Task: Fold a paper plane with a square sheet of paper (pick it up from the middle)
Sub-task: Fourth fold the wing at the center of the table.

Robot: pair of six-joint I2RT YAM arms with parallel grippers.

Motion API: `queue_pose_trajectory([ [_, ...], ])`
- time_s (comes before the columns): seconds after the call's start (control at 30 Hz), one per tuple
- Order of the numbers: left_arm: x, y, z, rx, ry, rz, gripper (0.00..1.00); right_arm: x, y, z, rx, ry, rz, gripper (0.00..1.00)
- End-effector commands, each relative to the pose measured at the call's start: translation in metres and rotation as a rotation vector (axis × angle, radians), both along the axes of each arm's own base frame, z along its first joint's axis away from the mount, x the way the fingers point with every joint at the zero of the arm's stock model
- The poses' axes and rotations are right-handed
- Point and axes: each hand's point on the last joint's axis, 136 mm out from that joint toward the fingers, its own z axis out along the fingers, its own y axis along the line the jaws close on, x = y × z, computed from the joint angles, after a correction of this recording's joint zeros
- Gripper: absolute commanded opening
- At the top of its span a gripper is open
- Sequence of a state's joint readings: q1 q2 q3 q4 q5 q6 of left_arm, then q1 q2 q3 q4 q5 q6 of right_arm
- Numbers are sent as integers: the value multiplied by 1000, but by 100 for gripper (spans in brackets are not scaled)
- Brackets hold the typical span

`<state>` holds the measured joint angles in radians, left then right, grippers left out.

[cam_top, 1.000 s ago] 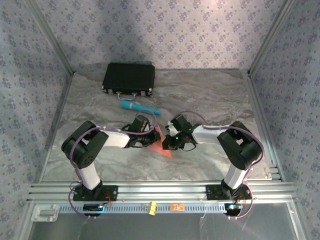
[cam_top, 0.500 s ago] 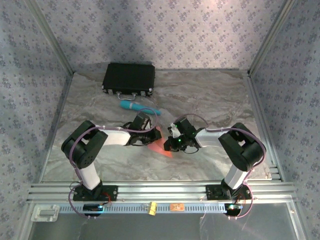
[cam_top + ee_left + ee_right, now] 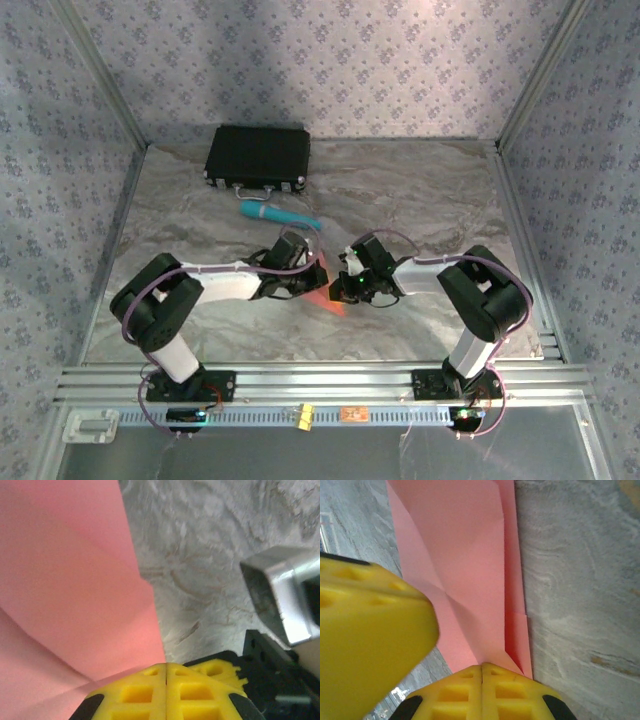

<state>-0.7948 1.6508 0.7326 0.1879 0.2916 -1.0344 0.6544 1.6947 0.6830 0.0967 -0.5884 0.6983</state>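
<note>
Ok, top view first. Grey marbled table, boxed in by pale floral wallpaper walls at left, far and right, with slotted aluminium rails along the near edge. Black case at far left, teal cylinder lying just near of it, apart from it. Both arms bent inward, meeting mid-table. Square sheet of paper, a small pink shape, mid-table between left gripper and right gripper, partly under both. Jaw state and creases too small to read from up here.

Left wrist view. Yellow fingers pressed together pad to pad, seam closed. Pink paper flat on the marble, taking the left side, one diagonal crease at lower left, corner running right up to the fingertip seam. Cannot tell whether any of it nipped between the pads. Silver block and black hardware at right, over bare marble, clear of the paper.

Right wrist view. Yellow fingers closed tight, tips down on the paper, grip on it not confirmable. Paper stretching away from the tips as a long strip, layered, folded flap edge along its right side, diagonal creases crossing mid-strip. Big blurred yellow finger of the left gripper at left, overlapping the paper's left edge.
</note>
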Motion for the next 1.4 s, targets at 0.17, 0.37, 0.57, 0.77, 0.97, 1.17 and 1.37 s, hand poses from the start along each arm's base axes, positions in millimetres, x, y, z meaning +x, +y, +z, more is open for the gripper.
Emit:
queue_pose_trajectory([
  [0.17, -2, -1, -25, 19, 57, 25, 7, -25, -38, -42, -176, 136, -66, 0],
  [0.37, -1, 25, -54, 144, 115, 97, 6, -27, -40, -44, -186, 143, -63, 0],
  [0.57, 17, 47, -54, 180, 111, 149, 6, -31, -42, -47, -204, 152, -51, 0],
  [0.77, 38, 54, -42, 158, 74, 158, 7, -32, -42, -48, -196, 156, -47, 0],
  [0.97, 60, 68, -40, 148, 70, 187, 7, -33, -40, -48, -187, 161, -36, 0],
  [1.17, 76, 81, -41, 166, 71, 202, 8, -34, -40, -48, -183, 162, -35, 0],
  [1.37, 83, 97, -50, 177, 89, 224, 7, -34, -40, -48, -181, 162, -31, 0],
])
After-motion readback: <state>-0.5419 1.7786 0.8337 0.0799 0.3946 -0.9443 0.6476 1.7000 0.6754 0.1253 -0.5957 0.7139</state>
